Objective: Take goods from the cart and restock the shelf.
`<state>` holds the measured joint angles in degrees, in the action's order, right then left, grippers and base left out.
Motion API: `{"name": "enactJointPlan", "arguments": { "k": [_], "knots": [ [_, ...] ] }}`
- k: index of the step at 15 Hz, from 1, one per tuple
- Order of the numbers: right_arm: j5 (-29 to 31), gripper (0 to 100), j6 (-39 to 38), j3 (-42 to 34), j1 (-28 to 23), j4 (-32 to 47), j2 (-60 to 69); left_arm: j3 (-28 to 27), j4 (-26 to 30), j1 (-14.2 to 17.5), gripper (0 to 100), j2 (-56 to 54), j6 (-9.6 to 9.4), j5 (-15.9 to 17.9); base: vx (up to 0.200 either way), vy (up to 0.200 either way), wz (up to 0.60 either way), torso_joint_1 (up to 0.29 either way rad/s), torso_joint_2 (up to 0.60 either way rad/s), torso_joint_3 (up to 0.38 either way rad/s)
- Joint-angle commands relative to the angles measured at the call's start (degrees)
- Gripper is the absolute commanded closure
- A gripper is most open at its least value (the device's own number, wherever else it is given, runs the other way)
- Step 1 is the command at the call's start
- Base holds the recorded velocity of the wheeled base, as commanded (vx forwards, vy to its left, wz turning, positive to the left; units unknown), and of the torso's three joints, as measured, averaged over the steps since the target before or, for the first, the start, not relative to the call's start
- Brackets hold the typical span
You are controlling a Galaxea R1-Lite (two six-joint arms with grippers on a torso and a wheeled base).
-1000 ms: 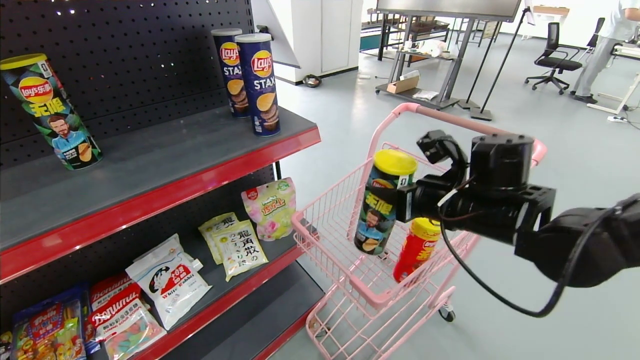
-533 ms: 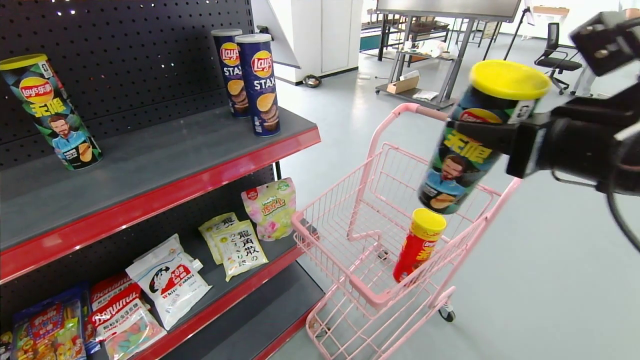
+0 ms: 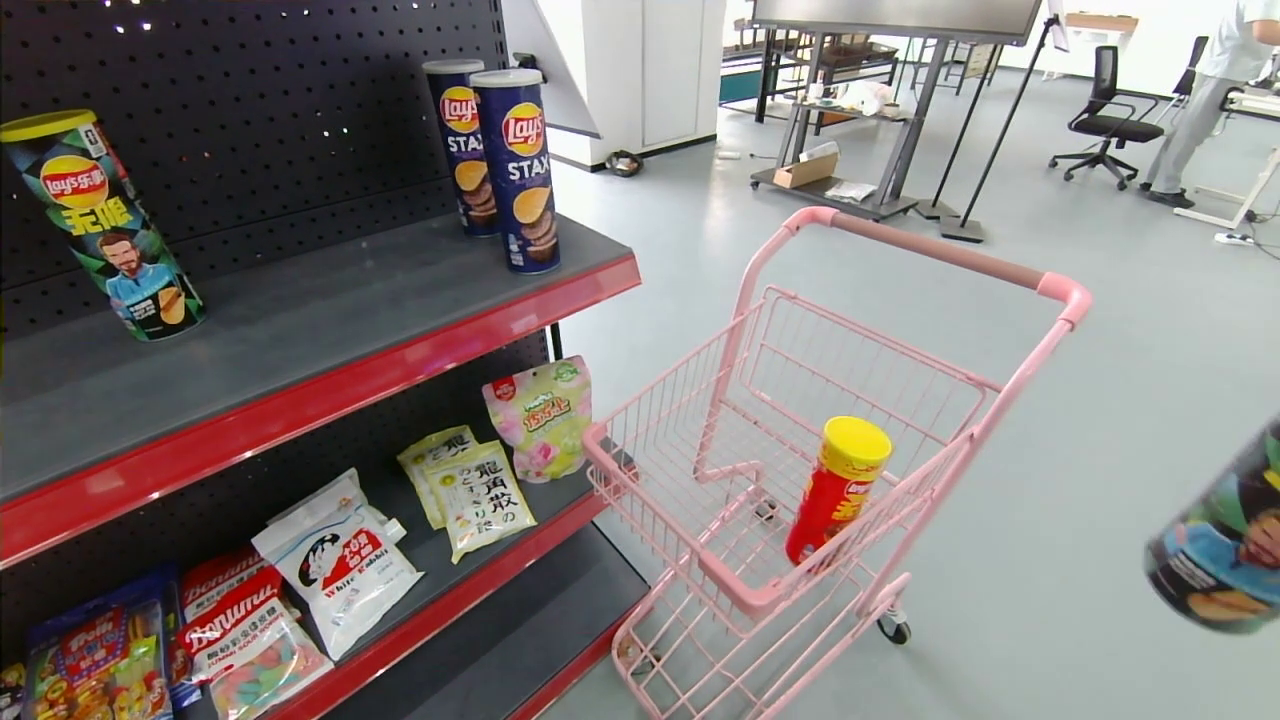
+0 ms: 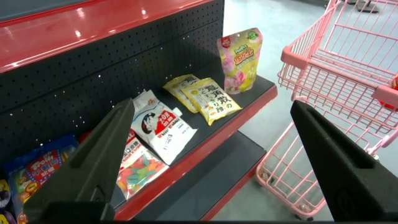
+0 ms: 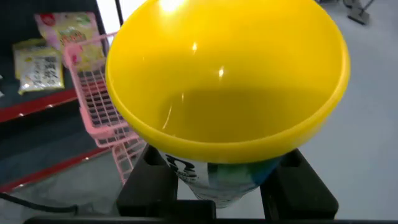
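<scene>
The dark can point(image 3: 1215, 540) with the yellow lid has come up out of the cart point(image 3: 930, 252) since a second ago. It has swung clear of the basket and now hangs at the right edge of the head view, tilted, over the grey floor point(image 3: 1100, 350). The right gripper point(image 5: 224, 183) grasps it just under the lid, one black finger pressed to each side of the body. The left gripper point(image 4: 212, 107) is released, its fingers spread wide, and it hovers in front of the lower board with the snack bags point(image 4: 205, 96). A red can point(image 3: 838, 490) stands alone in the cart. On the shelf point(image 3: 330, 330), the top board carries a matching can point(image 3: 100, 225) at its left end. Two blue cans point(image 3: 515, 165) stand at its right end.
</scene>
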<state>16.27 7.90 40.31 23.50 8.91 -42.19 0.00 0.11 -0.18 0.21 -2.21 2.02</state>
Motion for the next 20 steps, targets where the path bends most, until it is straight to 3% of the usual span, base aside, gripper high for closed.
{"name": "enactJointPlan", "arguments": {
  "k": [1,7,13,20],
  "knots": [
    [-0.01,100,0.19,-2.96,-3.73,4.89,10.81,0.00,-0.02,0.01,0,-0.03,0.01,0.00,0.000,0.000,0.00,0.000,0.00,0.000],
    [0.69,100,0.19,-8.59,-3.90,5.06,18.90,0.00,-0.02,0.01,0,-0.03,0.01,0.00,0.000,0.000,0.00,0.000,0.00,0.000],
    [0.78,100,0.10,-9.03,-4.26,5.06,19.08,0.00,-0.02,0.01,0,-0.03,0.01,0.00,0.000,0.000,0.00,0.000,0.00,0.000],
    [0.69,100,0.19,-9.29,-4.26,4.98,18.11,0.00,-0.02,0.01,0,-0.03,0.01,0.00,0.000,0.000,0.00,0.183,-0.49,-0.302]
  ]
}}
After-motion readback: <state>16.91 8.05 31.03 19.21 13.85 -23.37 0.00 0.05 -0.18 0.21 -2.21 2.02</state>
